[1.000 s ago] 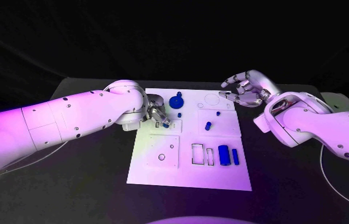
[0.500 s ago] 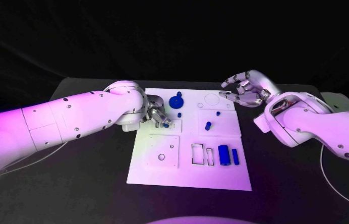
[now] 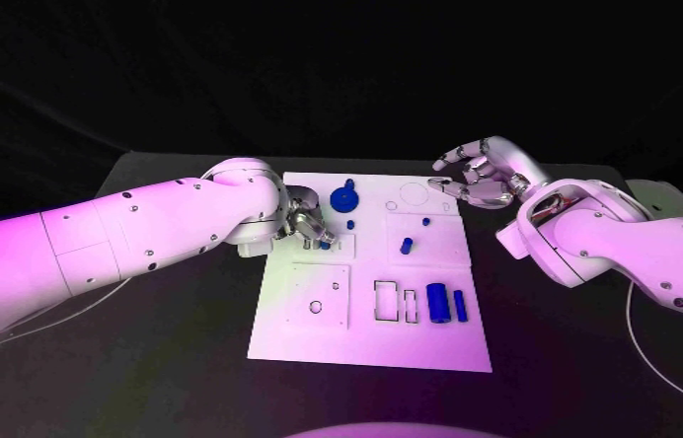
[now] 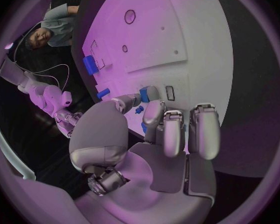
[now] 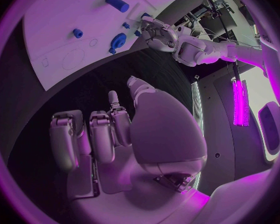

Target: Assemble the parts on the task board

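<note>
Pinching a small blue part (image 4: 148,93) at its fingertips over the task board (image 3: 427,344) near a small slot, the left hand (image 3: 305,223) should lower squarely, while the right hand (image 3: 479,177) hovers empty, fingers apart.

A robotics lab or test cell, by the look of it. A flat black table (image 3: 171,359) stands before dark black drapes that close off the far side. In the middle of the table lies a white rectangular task board (image 3: 373,344) with outlined slots and small blue plastic parts (image 3: 438,303), a bench fixture rather than any household thing. Two white robot arms (image 3: 128,231) reach in from left and right. The right wrist view shows a glowing magenta light strip (image 5: 241,102) and hanging cables at the room's edge.
</note>
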